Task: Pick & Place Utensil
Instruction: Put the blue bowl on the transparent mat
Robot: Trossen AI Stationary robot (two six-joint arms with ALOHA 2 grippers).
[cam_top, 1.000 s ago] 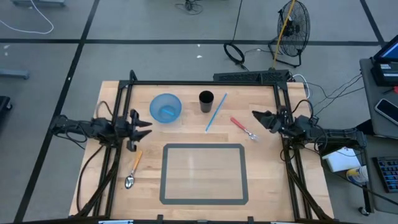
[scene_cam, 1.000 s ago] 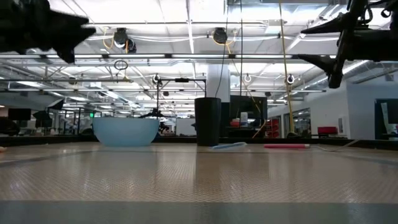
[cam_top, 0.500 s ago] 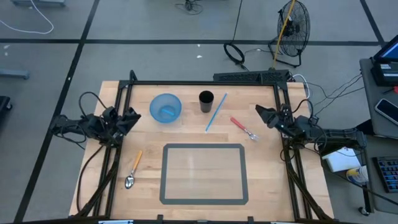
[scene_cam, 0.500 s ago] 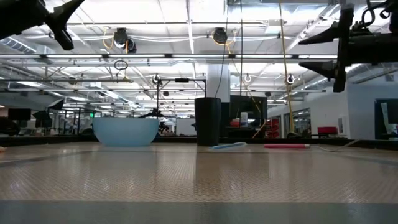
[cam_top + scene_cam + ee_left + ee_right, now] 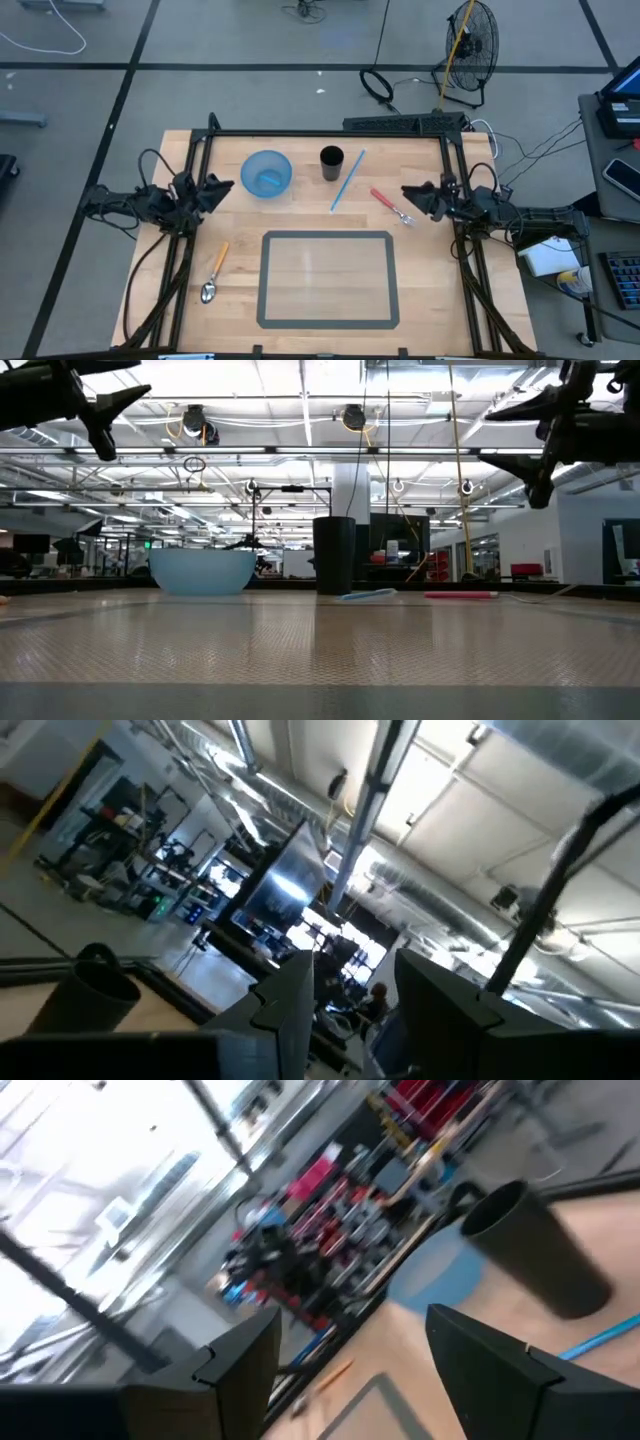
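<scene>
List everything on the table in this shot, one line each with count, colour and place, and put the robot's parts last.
Round blue bowl: one, light blue, far left part of the table.
Black cylindrical cup: one, black, upright, far middle, to the right of the bowl.
Long blue straw-like stick: one, blue, lying slantwise just right of the cup.
Red-handled metal fork: one, red handle, right side, near the right gripper.
Wooden-handled metal spoon: one, tan handle with silver bowl, near left, outside the rectangle.
Grey tape rectangle: one, grey outline, near middle of the table.
Left gripper: one, dark, open, raised at the left edge.
Right gripper: one, dark, open, raised at the right edge by the fork.
</scene>
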